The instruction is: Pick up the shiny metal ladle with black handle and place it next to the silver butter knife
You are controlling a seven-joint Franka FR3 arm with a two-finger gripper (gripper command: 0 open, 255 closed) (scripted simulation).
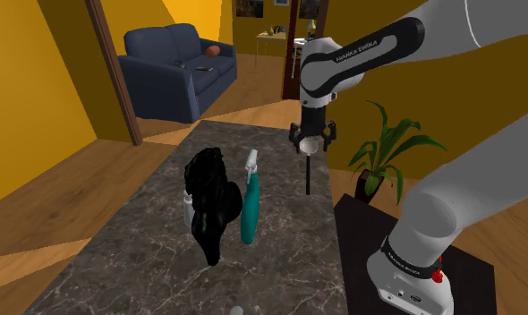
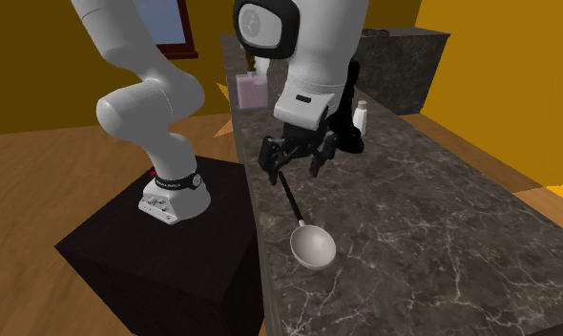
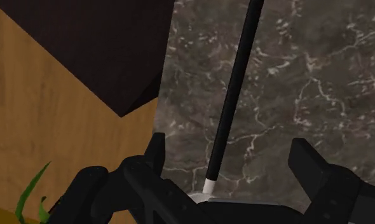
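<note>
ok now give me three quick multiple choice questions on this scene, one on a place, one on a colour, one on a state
1. The ladle lies on: A a plate; B the marbled table; C a shelf.
2. Its handle is: A red; B black; C yellow.
3. The gripper is: A shut on the ladle; B open; C shut on nothing.

Key: B, the second exterior view shows it on the table; B, the handle is black down to a pale collar; B, the fingers stand apart either side of the handle without touching it.
</note>
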